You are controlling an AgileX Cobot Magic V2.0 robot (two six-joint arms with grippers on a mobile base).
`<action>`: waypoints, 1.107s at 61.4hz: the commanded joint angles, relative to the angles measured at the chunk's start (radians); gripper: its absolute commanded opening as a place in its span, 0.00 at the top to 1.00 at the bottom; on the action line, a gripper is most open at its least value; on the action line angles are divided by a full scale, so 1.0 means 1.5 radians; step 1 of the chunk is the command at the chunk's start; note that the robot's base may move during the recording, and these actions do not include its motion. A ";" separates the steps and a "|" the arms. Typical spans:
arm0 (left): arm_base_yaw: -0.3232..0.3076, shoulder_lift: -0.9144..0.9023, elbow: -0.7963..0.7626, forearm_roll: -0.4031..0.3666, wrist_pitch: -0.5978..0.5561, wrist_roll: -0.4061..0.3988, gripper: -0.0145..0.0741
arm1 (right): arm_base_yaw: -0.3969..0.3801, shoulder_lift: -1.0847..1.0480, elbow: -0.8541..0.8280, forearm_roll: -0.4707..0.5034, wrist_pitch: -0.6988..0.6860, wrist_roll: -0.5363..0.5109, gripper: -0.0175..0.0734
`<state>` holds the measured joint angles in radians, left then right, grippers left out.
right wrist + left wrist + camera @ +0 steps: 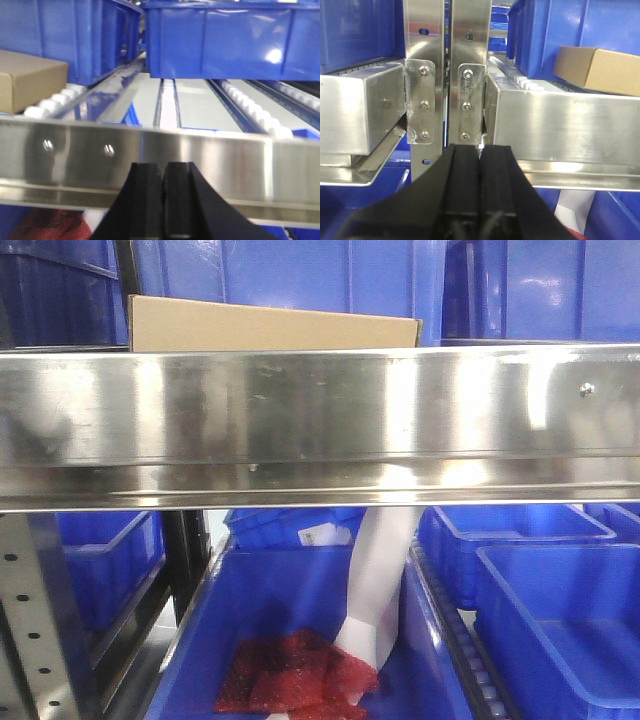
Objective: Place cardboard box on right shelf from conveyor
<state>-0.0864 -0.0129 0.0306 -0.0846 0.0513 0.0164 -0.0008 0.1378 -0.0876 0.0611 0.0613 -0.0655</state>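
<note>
The tan cardboard box (270, 325) lies on the right shelf behind its shiny steel front rail (320, 420), left of centre in the front view. In the left wrist view the box (602, 70) rests on the white rollers at the upper right, well above and right of my left gripper (480, 150), which is shut and empty. In the right wrist view the box (27, 80) shows at the left edge. My right gripper (162, 167) is shut and empty just in front of the rail (215, 170). The conveyor is out of view.
Blue plastic bins (330, 280) stand behind the box on the shelf and more bins (560, 620) sit below. A lower bin holds a red mesh bag (290, 675) and a white packet (380, 590). Grey perforated upright (30, 630) at lower left; steel uprights (445, 75) ahead of the left gripper.
</note>
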 commanded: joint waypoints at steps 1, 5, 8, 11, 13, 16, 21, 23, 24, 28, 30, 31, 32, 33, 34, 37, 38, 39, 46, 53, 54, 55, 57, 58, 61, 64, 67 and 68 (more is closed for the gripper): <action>-0.004 -0.008 -0.002 -0.004 -0.060 -0.003 0.97 | -0.015 -0.048 0.018 0.009 -0.065 -0.004 0.77; -0.004 -0.008 -0.002 -0.004 -0.060 -0.003 0.97 | -0.020 -0.080 0.041 0.010 -0.065 -0.004 0.77; -0.004 -0.008 -0.002 -0.004 -0.060 -0.003 0.97 | -0.021 -0.102 0.061 0.012 -0.065 -0.003 0.77; -0.004 -0.008 -0.002 -0.004 -0.060 -0.003 0.97 | -0.021 -0.109 0.076 0.018 -0.071 0.001 0.77; -0.004 -0.008 -0.002 -0.004 -0.060 -0.003 0.97 | -0.021 -0.106 0.075 0.022 -0.053 0.004 0.77; -0.004 -0.008 -0.002 -0.004 -0.060 -0.003 0.97 | -0.021 -0.106 0.074 0.022 -0.037 0.004 0.77; -0.004 -0.008 -0.002 -0.004 -0.060 -0.003 0.97 | -0.021 -0.106 0.074 0.018 -0.024 0.001 0.77; -0.004 -0.008 -0.002 -0.004 -0.060 -0.003 0.97 | -0.021 -0.106 0.074 0.014 -0.022 0.000 0.77; -0.004 -0.008 -0.002 -0.004 -0.060 -0.003 0.97 | -0.021 -0.106 0.074 0.014 -0.021 0.000 0.77; -0.004 -0.008 -0.002 -0.004 -0.060 -0.003 0.97 | -0.021 -0.106 0.074 0.014 -0.020 0.000 0.77; -0.004 -0.008 -0.002 -0.004 -0.060 -0.003 0.97 | -0.021 -0.106 0.074 0.014 -0.020 0.000 0.77; -0.004 -0.008 -0.002 -0.004 -0.060 -0.003 0.97 | -0.021 -0.106 0.074 0.014 -0.019 0.000 0.77; -0.004 -0.008 -0.002 -0.004 -0.060 -0.003 0.97 | -0.021 -0.106 0.074 0.014 -0.018 0.000 0.77; -0.004 -0.008 -0.002 -0.004 -0.060 -0.003 0.97 | -0.021 -0.106 0.074 0.014 -0.018 0.000 0.77; -0.004 -0.008 -0.002 -0.004 -0.060 -0.003 0.97 | -0.021 -0.106 0.074 0.014 -0.018 0.000 0.77; -0.004 -0.008 -0.002 -0.004 -0.060 -0.003 0.97 | -0.021 -0.106 0.074 0.014 -0.018 0.000 0.77; -0.004 -0.008 -0.002 -0.004 -0.060 -0.003 0.97 | -0.021 -0.106 0.074 0.014 -0.018 0.000 0.77; -0.004 -0.008 -0.002 -0.004 -0.060 -0.003 0.97 | -0.021 -0.106 0.074 0.014 -0.018 0.000 0.77; -0.004 -0.008 -0.002 -0.004 -0.060 -0.003 0.97 | -0.021 -0.106 0.074 0.014 -0.018 0.000 0.77; -0.004 -0.008 -0.002 -0.004 -0.060 -0.003 0.97 | -0.021 -0.106 0.074 0.014 -0.018 0.000 0.77; -0.004 -0.008 -0.002 -0.004 -0.060 -0.003 0.97 | -0.021 -0.106 0.074 0.014 -0.018 0.000 0.77; -0.004 -0.008 -0.002 -0.004 -0.060 -0.003 0.97 | -0.021 -0.106 0.074 0.014 -0.018 0.000 0.77; -0.004 -0.008 -0.002 -0.004 -0.060 -0.003 0.97 | -0.021 -0.106 0.074 0.014 -0.018 0.000 0.77; -0.004 -0.008 -0.002 -0.004 -0.060 -0.003 0.97 | -0.021 -0.106 0.074 0.014 -0.018 0.000 0.77; -0.004 -0.008 -0.002 -0.004 -0.060 -0.003 0.97 | -0.021 -0.106 0.074 0.014 -0.018 0.000 0.77; -0.004 -0.008 -0.002 -0.004 -0.060 -0.003 0.97 | -0.021 -0.106 0.074 0.014 -0.018 0.000 0.77; -0.004 -0.008 -0.002 -0.004 -0.060 -0.003 0.97 | -0.021 -0.106 0.074 0.014 -0.018 0.000 0.77; -0.004 -0.008 -0.002 -0.004 -0.060 -0.003 0.97 | -0.021 -0.106 0.074 0.014 -0.018 0.000 0.77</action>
<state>-0.0864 -0.0129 0.0306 -0.0846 0.0513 0.0164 -0.0247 -0.0110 0.0275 0.0874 0.1144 -0.0636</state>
